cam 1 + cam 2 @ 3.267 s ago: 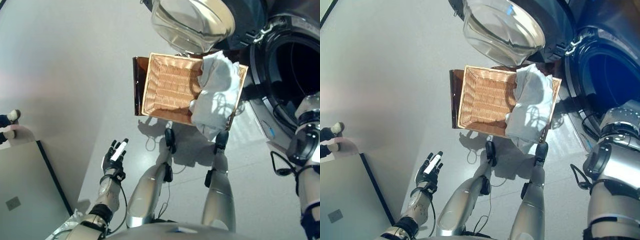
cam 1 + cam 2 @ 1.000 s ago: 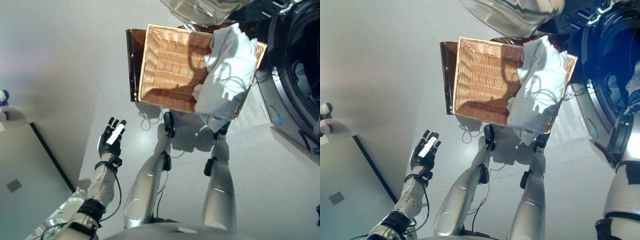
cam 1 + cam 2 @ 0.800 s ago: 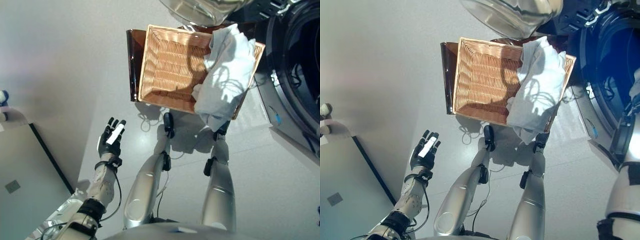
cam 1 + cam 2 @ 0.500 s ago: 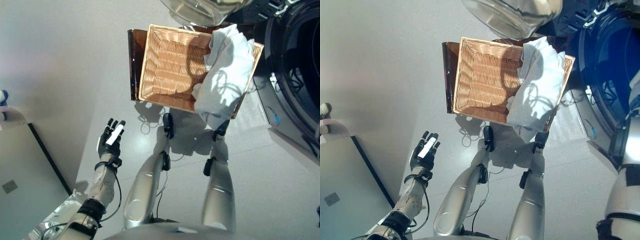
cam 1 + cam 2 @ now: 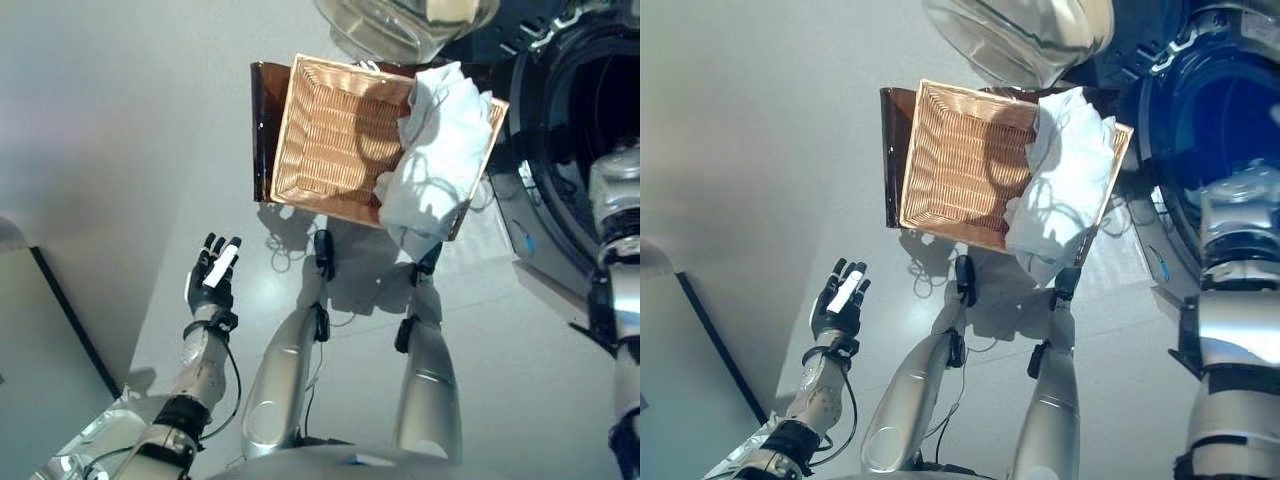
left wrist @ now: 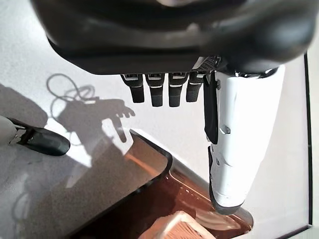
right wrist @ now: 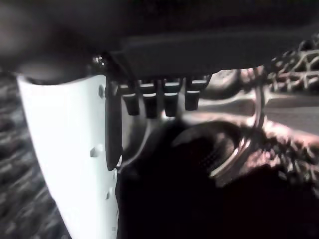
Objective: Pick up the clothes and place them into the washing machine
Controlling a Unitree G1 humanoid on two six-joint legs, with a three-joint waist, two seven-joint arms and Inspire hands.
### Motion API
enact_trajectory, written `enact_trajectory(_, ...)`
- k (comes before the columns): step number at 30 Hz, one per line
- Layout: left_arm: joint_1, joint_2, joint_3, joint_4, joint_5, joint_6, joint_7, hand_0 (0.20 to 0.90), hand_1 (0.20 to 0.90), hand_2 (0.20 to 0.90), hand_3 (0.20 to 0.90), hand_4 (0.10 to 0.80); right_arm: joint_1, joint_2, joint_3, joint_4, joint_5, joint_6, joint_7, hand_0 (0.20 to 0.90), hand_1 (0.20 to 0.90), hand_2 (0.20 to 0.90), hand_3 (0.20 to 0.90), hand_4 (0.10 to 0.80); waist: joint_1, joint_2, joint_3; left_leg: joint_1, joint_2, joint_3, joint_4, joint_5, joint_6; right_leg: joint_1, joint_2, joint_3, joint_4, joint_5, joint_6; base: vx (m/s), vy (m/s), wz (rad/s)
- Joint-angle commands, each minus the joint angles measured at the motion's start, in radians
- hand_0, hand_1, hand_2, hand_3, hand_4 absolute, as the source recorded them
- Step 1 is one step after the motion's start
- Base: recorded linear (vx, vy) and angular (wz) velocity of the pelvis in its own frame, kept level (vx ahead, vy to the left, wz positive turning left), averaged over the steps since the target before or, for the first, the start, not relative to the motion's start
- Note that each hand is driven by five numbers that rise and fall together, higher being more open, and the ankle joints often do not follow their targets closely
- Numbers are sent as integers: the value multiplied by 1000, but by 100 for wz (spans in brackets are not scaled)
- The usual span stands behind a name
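A white garment (image 5: 440, 140) lies crumpled over the right end of a wicker basket (image 5: 325, 135) on the floor ahead, one end hanging over the near rim. The washing machine's dark round opening (image 5: 585, 140) is at the right, and its glass door (image 5: 400, 25) is swung open above the basket. My left hand (image 5: 212, 280) hovers open and empty over the floor at the lower left, well short of the basket. My right arm (image 5: 1238, 250) reaches up at the machine's opening. In the right wrist view my right hand (image 7: 164, 55) is open and empty inside the dark drum (image 7: 294, 64).
The basket rests on a dark brown stand (image 5: 262, 130), whose edge also shows in the left wrist view, brown stand (image 6: 149, 194). A grey panel with a black edge (image 5: 45, 330) lies at the lower left. Pale floor (image 5: 120, 120) stretches left of the basket.
The camera has shifted, so the basket sits slightly further left and lower. My right arm has come further into view at the machine's opening. The left hand holds its pose.
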Motion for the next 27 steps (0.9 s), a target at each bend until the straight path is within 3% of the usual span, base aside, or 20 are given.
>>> enact_trajectory(1,30,30,37,37,34,-73,16,900,900,900,900,800,55,-49,48,-65,-97,-47,-80,900,900,900,900,800,61,18,-60,41,9,-6,-85,-17,-93,53,49,-25,53,-113,20,0,0,0)
enact_trajectory(12,-8,23,87,105,72,-59,26,900,900,900,900,800,275,180,-18,-248,-225,-59,-96,900,900,900,900,800,25,-44,-62,85,25,13,-77,-30,-82,95,66,-18,47,-114,14,6,-6,-4)
enact_trajectory(16,-23,26,100,143,104,-44,30,900,900,900,900,800,343,237,-9,-323,-273,-76,-69,900,900,900,900,800,2,-80,-50,48,28,10,7,-61,-76,113,72,-15,43,-105,13,-17,-41,-8)
enact_trajectory(27,-49,19,135,245,162,-31,58,900,900,900,900,800,446,373,57,-411,-348,-103,-12,900,900,900,900,800,-25,-138,-48,73,65,20,28,-71,-78,156,100,-5,32,-101,7,24,-17,-10)
